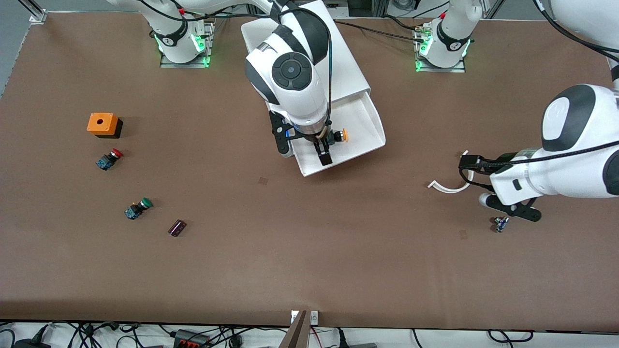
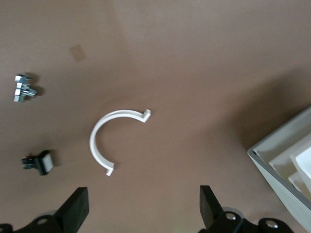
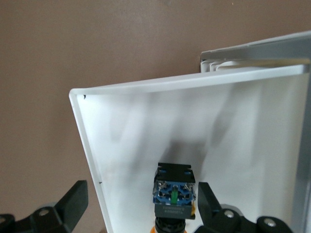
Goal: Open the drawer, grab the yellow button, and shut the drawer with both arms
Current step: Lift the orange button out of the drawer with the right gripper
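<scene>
The white cabinet (image 1: 338, 58) stands at the robots' edge of the table, between the two arm bases. Its top drawer (image 1: 367, 123) is pulled out toward the front camera. The orange-capped button (image 1: 341, 136) lies in the drawer on its side. My right gripper (image 1: 320, 147) is over the drawer, open. In the right wrist view the button (image 3: 174, 191) lies between my right gripper's (image 3: 143, 208) fingers, close beside one finger (image 3: 210, 204), and the drawer wall (image 3: 92, 160) runs between them too. My left gripper (image 1: 488, 186) is open and empty over bare table at the left arm's end.
A white C-shaped piece (image 1: 449, 186), a small white-capped part (image 1: 483, 199) and a metal part (image 1: 500, 224) lie under the left hand. An orange box (image 1: 102, 124), a red-capped button (image 1: 109, 159), a green-capped button (image 1: 138, 209) and a dark block (image 1: 177, 227) lie at the right arm's end.
</scene>
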### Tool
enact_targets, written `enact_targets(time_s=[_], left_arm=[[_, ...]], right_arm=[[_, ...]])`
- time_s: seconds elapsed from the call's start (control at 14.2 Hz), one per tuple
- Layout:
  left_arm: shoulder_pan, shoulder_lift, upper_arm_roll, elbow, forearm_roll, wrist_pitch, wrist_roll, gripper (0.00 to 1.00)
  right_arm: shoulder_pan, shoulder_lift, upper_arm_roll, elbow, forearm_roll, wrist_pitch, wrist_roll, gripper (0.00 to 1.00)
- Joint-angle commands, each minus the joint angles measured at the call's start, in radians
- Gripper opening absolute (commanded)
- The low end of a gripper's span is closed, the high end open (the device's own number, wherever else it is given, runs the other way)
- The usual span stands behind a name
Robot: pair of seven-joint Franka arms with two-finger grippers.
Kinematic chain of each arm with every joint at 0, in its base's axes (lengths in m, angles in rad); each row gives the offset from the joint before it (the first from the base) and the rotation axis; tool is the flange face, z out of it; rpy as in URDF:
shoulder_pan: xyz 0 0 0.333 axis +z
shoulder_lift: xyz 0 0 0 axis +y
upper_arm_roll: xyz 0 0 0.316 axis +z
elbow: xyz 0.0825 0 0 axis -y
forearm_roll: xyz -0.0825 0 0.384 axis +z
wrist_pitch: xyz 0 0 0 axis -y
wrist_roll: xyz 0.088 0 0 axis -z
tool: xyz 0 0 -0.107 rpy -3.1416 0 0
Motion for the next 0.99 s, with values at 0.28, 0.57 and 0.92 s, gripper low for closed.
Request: enact_targets(time_s=[0.28, 0.57, 0.92], left_arm=[[-0.003, 0.021, 0.003, 0.055, 0.037, 0.072, -0.283, 1.00], [0.000, 0.019, 0.001, 0.052, 0.027, 0.074, -0.349, 1.00], [0.001, 0.019, 0.001, 0.052, 0.027, 0.072, -0.349, 1.00]], right_arm=[[0.002, 0.034, 0.008, 0.040, 0.045, -0.006, 0.039, 1.00], [0.000, 0.048, 0.008, 0.040, 0.066, -0.006, 0.039, 1.00], [0.002, 0.047, 0.008, 0.042, 0.101, -0.008, 0.056, 1.00]])
